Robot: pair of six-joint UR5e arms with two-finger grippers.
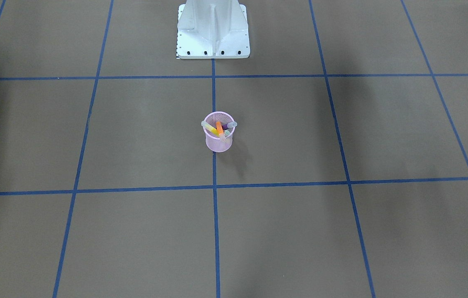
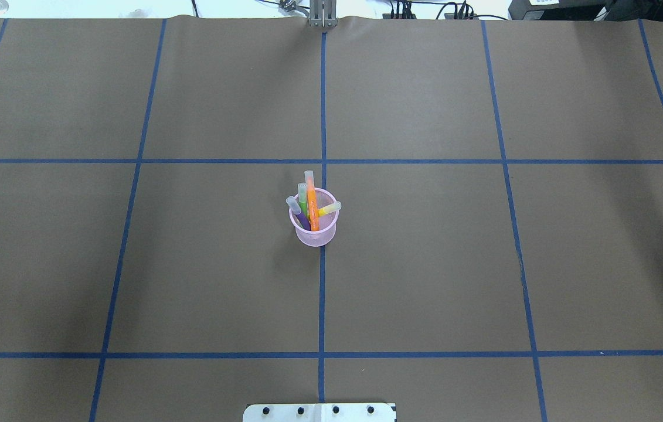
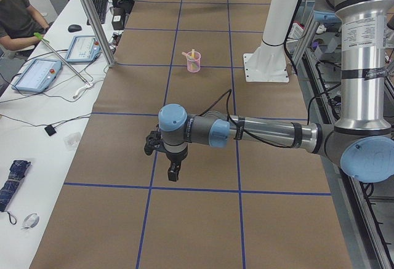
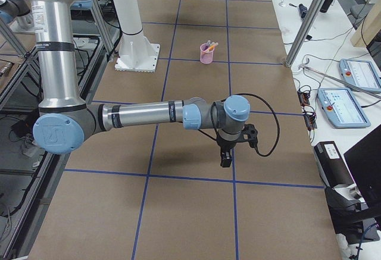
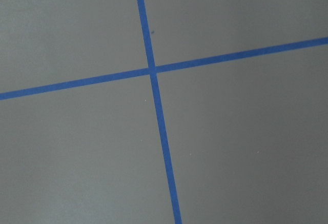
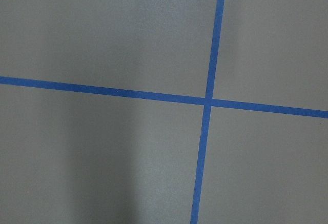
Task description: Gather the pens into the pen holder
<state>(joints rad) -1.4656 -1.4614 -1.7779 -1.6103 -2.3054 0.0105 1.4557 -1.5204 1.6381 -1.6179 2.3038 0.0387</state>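
Brown gridded counter (image 2: 425, 264): pen holder (image 2: 314, 233) at centre, four pens (image 2: 312, 202) inside; left claw (image 3: 174, 172) and right claw (image 4: 225, 160) well apart from it. Spread or pressed, cannot tell.

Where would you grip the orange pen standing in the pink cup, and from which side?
Probably by its capped upper end, from straight above. The orange pen stands fairly upright in the pen holder and juts furthest past the rim; its lower shaft sits inside the mesh among the other pens.
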